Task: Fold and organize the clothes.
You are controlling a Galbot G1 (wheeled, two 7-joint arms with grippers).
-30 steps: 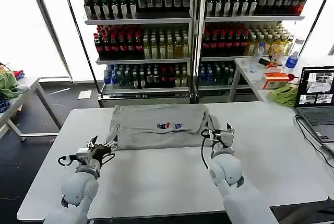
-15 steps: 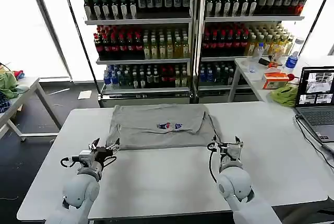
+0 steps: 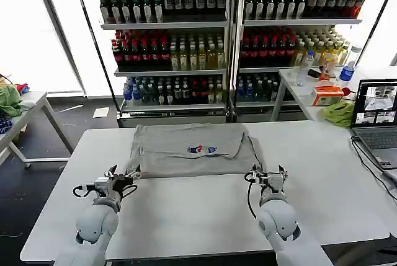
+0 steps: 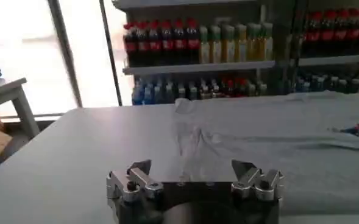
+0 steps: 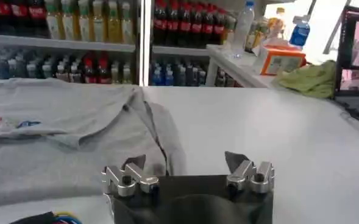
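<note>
Change since earlier: right gripper [image 3: 268, 175] had drawn back from the shirt's right edge toward the robot and settled just off the hem; left gripper [image 3: 118, 179] had barely shifted.
Worktop [image 3: 186, 216]: a wide pale table, bare across its near half.
Shirt [image 3: 192, 148]: light grey, lying flat at the middle of the far half of the worktop, folded into a broad rectangle with a small multicolour print facing up near its centre.
Right sleeve side [image 5: 161, 137]: a fold of cloth lay tucked over along the shirt's right edge.
Left gripper: near the shirt's front left corner, low over the worktop, jaws spread and holding nothing.
Right gripper: near the shirt's front right corner, just clear of the cloth, jaws spread and holding nothing.
Progress: partly done, by my judgement; the sides looked folded in, but the shirt was wide and single-layered lengthwise, so a further fold and tidy placement seemed left.
</note>
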